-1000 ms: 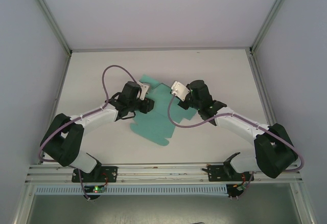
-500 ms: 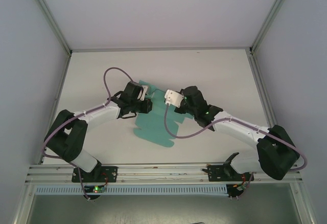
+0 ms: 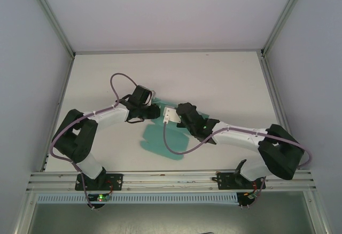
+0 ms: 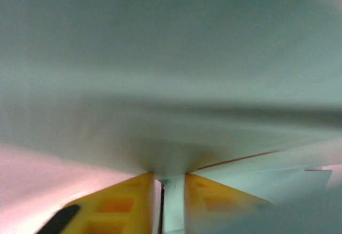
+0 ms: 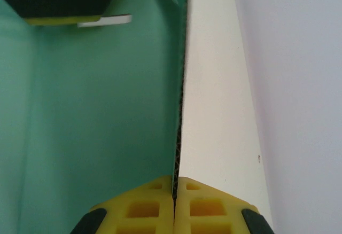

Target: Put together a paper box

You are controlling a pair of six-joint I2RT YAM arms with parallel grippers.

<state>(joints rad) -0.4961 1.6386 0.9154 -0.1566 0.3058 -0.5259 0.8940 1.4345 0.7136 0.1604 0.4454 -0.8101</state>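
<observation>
Teal-green card: the paper box, a creased sheet on the white desk, near the middle, between the two arms. Left pincer is at the sheet's far left edge. Right pincer is at its far right part, near the left one but apart from it.

Left wrist view: paper box is blurred and very close to the lens. Left pincer has its yellow fingers slightly parted with teal card in the gap; whether they press on it cannot be told.

Right wrist view: right pincer is pressed together on the paper box. The card's corrugated edge enters the seam between the yellow fingers, teal face to the left, white desk to the right.
</observation>
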